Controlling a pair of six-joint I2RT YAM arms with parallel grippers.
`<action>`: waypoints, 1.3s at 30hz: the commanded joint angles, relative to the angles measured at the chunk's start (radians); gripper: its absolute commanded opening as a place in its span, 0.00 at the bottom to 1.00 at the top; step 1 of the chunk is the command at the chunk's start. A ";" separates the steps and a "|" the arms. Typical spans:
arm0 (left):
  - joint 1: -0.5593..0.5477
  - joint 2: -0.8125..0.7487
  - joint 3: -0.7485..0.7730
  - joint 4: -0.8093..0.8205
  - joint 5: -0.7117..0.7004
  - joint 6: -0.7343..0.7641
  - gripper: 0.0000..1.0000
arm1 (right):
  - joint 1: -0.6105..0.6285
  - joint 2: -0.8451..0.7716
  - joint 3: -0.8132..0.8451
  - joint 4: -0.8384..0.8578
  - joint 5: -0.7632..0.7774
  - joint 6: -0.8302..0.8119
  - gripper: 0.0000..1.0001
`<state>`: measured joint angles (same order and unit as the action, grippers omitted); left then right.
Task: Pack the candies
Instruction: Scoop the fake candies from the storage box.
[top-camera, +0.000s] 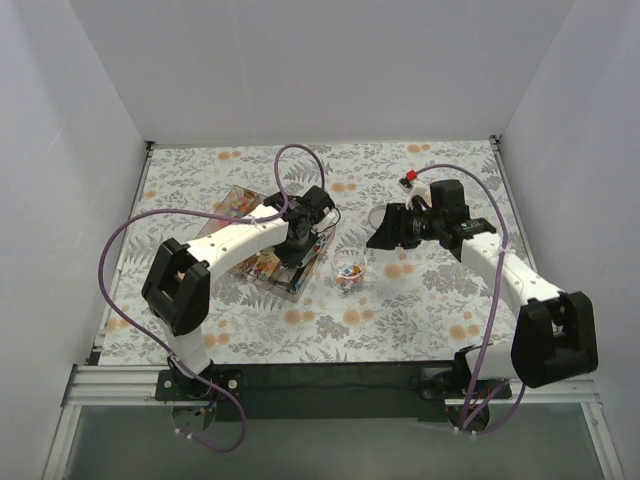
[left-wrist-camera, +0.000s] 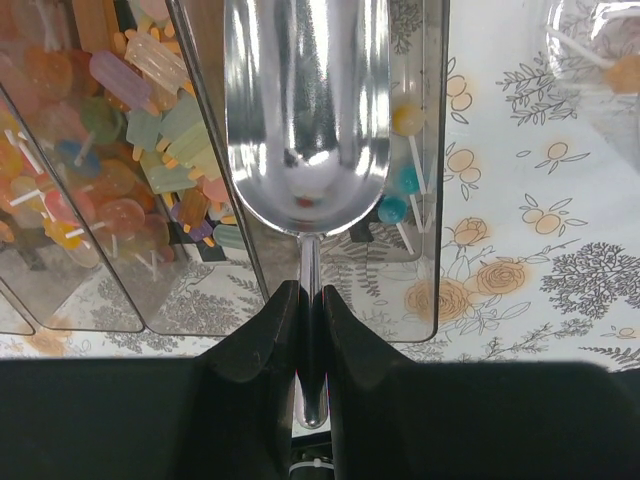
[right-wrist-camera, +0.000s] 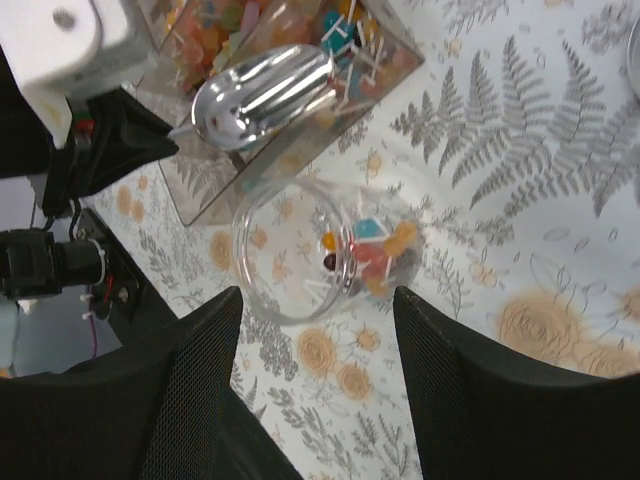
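judging it barely begun: few tiny wrapped mixed-colour candies in clear round plastic cup, most unpacked in clear compartment tray, left. left end effector clamped on shiny metal scoop; right end effector gaping, empty, near cup.

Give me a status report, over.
Left gripper shut on scoop, scoop over the candy tray. Right gripper open, near the cup. Some candies in cup. Nothing blocking.
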<state>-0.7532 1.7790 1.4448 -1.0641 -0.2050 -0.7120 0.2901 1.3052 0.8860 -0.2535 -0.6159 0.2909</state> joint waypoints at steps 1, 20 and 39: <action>0.017 0.003 0.052 0.001 0.052 0.014 0.00 | 0.001 0.116 0.117 0.126 -0.024 0.011 0.68; 0.034 0.080 0.183 -0.083 0.115 0.003 0.00 | 0.110 0.631 0.406 0.373 -0.139 0.123 0.48; 0.038 0.161 0.252 -0.040 0.142 0.016 0.00 | 0.146 0.747 0.458 0.390 -0.177 0.123 0.33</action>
<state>-0.7189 1.9251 1.6657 -1.1732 -0.1192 -0.7109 0.4038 2.0434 1.3003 0.0841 -0.7250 0.4042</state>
